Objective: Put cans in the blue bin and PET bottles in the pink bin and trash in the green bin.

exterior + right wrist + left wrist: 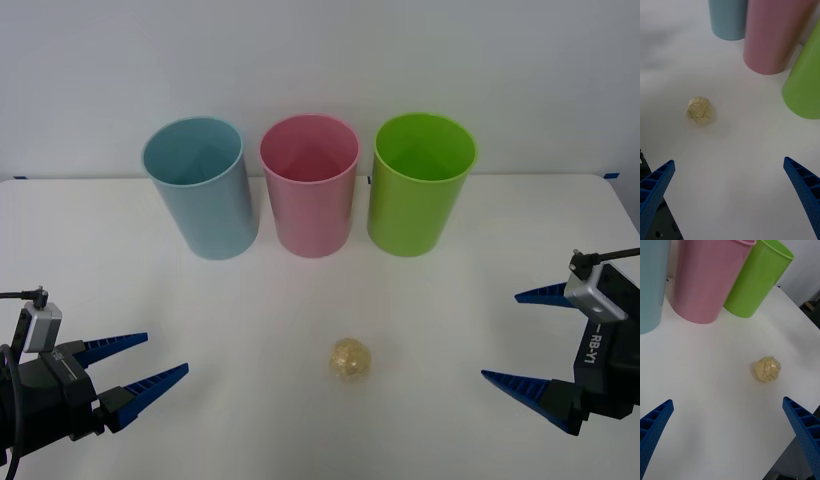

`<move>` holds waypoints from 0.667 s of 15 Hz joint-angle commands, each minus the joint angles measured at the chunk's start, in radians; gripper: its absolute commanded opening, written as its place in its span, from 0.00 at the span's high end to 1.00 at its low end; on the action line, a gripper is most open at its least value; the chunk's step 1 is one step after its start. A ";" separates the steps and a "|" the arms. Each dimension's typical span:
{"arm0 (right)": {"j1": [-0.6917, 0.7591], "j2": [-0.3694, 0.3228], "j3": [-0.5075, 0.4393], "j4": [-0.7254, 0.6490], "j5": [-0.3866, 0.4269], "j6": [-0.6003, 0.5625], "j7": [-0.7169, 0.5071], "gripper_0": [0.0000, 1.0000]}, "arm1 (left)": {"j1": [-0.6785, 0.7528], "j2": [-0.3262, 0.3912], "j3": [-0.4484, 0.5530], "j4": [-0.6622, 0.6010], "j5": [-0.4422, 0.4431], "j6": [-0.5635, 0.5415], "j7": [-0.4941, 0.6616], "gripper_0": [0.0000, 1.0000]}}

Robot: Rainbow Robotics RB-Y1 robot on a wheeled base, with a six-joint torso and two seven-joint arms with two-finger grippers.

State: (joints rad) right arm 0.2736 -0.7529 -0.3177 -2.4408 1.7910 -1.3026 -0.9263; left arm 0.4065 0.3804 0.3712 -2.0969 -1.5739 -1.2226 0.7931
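Three tall bins stand in a row at the back of the white table: the blue bin (200,186) on the left, the pink bin (310,183) in the middle, the green bin (419,181) on the right. The trash (351,359), a small pale yellow wrinkly ball, lies alone in front of them near the table's middle. My left gripper (140,364) hovers open at the front left, well away from the ball. My right gripper (530,338) is open at the front right, also apart from it. Both wrist views show the trash (700,110) (767,369) ahead of the open fingers.
The table top (300,300) is bare between the bins and the ball. Its back edge meets a pale wall behind the bins. In the left wrist view the table's front right edge (805,352) runs close past the ball.
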 commanded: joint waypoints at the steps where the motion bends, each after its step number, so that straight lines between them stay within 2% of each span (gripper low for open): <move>1: -0.079 -0.068 0.071 0.000 0.016 -0.004 -0.089 0.00 | 0.000 0.000 0.000 0.000 0.000 0.000 0.000 0.00; 4: -0.178 -0.080 0.118 -0.003 0.031 -0.106 -0.186 0.00 | 0.000 0.000 0.000 0.000 0.000 0.000 0.000 0.00; 10: -0.379 -0.083 0.330 0.003 0.203 -0.199 -0.247 0.00 | 0.000 0.000 0.000 0.000 0.000 0.000 0.000 0.00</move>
State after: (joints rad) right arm -0.0782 -0.8355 -0.0153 -2.4406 1.9799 -1.4848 -1.1671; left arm 0.4065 0.3804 0.3712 -2.0969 -1.5739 -1.2226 0.7931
